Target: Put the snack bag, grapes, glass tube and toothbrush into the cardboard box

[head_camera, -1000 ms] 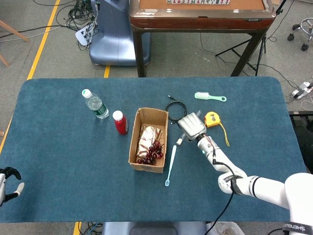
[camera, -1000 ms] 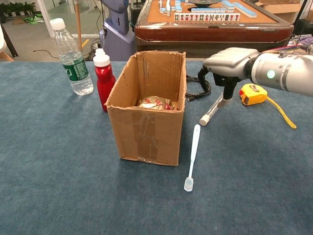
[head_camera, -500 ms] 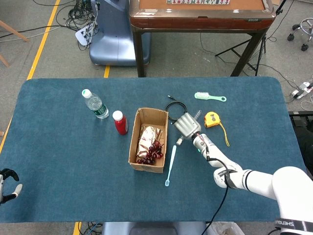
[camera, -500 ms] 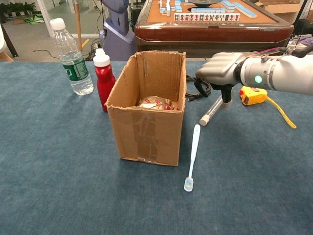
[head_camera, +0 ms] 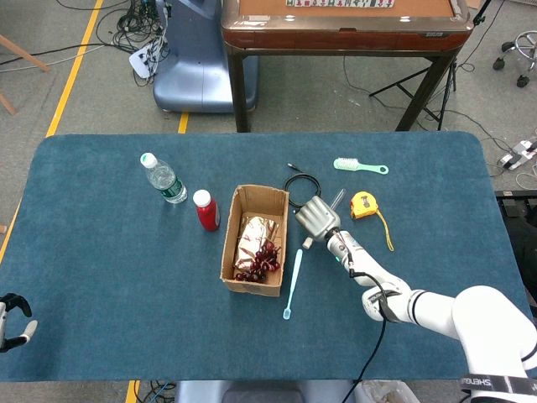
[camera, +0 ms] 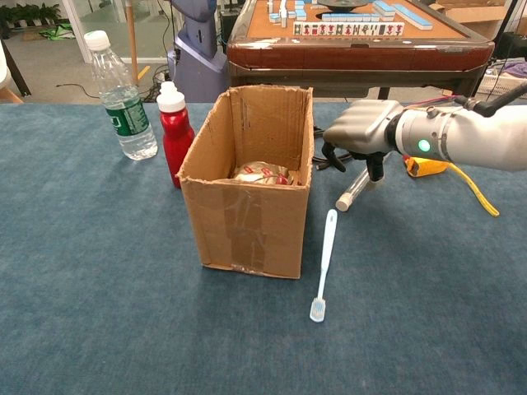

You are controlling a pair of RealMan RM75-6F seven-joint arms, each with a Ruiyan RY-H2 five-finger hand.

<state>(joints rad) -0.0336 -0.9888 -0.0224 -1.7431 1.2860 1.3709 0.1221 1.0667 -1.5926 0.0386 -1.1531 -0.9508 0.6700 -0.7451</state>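
Head view: your right hand (head_camera: pixel 312 216) sits just beside the right wall of the cardboard box (head_camera: pixel 254 241), fingers open over the glass tube (head_camera: pixel 321 220), which lies on the table. In the chest view the same right hand (camera: pixel 361 132) is above the glass tube (camera: pixel 354 188), which lies slanting toward you and to the left, its capped near end on the tabletop beside the cardboard box (camera: pixel 247 216).

Inside the box you have the snack bag (head_camera: pixel 253 232) lying flat with the grapes (head_camera: pixel 263 260) on its near end. The toothbrush (head_camera: pixel 292 282) lies on the blue table (head_camera: pixel 101 252) just right of the box, head toward you.

Your left hand (head_camera: pixel 10 317) shows only at the lower left frame edge, off the table; its fingers look curled, but whether they are clenched cannot be told.

A water bottle (head_camera: pixel 163 177) and red bottle (head_camera: pixel 206 209) stand left of the box. A tape measure (head_camera: pixel 365 205), black cable (head_camera: pixel 297 185) and green brush (head_camera: pixel 359 165) lie behind your right hand.
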